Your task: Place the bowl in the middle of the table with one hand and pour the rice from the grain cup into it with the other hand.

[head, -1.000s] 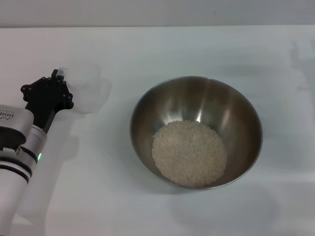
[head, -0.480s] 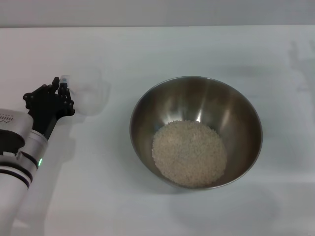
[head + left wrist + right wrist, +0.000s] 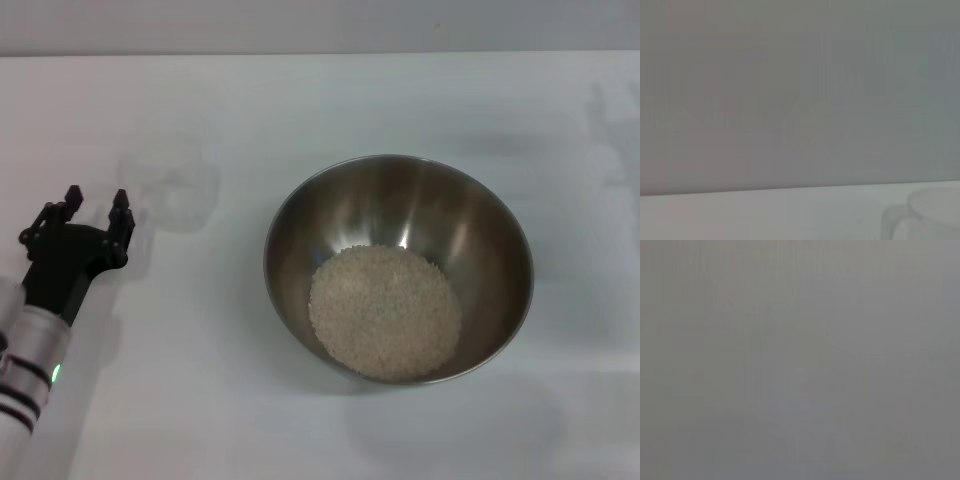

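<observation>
The steel bowl (image 3: 455, 205) sits near the middle of the white table (image 3: 400, 95) and holds a heap of rice (image 3: 385, 310). The clear grain cup (image 3: 172, 180) stands on the table to the bowl's left and looks empty. My left gripper (image 3: 96, 196) is open, a short way to the near left of the cup and not touching it. In the left wrist view the grain cup (image 3: 935, 212) and its handle show at the picture's edge. The right gripper is out of view; its wrist view shows only plain grey.
My left arm (image 3: 35, 340) comes in from the lower left corner. The table's far edge (image 3: 320, 54) runs along the back against a grey wall.
My left gripper has let go of the grain cup and drawn back toward me and to the left. The cup stays where it was set, and the bowl has not moved.
</observation>
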`<act>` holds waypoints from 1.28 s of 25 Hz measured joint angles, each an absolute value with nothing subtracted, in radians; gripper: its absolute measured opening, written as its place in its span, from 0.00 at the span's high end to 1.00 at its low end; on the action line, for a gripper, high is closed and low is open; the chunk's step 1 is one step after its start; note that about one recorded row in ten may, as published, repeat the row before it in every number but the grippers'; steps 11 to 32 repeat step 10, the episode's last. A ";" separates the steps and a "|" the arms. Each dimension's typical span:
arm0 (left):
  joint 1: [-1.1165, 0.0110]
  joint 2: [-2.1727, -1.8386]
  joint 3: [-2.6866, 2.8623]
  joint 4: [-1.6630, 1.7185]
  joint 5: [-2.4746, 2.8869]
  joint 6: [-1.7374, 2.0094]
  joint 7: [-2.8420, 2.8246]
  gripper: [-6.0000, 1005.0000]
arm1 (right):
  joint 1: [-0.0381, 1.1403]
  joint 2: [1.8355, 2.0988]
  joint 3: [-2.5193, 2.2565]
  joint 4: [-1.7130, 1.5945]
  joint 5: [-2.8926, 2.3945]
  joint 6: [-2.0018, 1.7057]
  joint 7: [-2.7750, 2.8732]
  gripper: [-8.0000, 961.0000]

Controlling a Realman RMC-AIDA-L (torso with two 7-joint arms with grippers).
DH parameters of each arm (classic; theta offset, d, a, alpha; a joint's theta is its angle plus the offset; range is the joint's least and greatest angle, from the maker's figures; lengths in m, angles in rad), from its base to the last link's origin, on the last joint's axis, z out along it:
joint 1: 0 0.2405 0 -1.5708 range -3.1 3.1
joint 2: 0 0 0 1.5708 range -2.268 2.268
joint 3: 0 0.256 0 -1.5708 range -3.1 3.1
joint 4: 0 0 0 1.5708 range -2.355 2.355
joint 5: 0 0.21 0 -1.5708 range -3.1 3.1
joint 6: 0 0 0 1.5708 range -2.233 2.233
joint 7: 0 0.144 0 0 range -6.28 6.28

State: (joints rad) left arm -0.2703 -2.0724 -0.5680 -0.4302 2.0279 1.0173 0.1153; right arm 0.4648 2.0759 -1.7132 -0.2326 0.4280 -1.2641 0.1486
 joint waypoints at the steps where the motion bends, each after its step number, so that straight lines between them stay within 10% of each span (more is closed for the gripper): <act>1: -0.239 -2.072 -0.543 -0.430 2.028 1.079 0.108 0.64 | 0.465 2.075 -1.713 -0.228 0.428 -1.264 0.147 0.49; 9: -0.182 -2.073 -0.394 -0.407 2.028 1.298 0.106 0.48 | 0.461 2.078 -1.742 -0.200 0.428 -1.259 0.148 0.49; 32: -0.180 -2.073 -0.376 -0.402 2.028 1.322 0.106 0.48 | 0.461 2.078 -1.752 -0.196 0.428 -1.256 0.148 0.49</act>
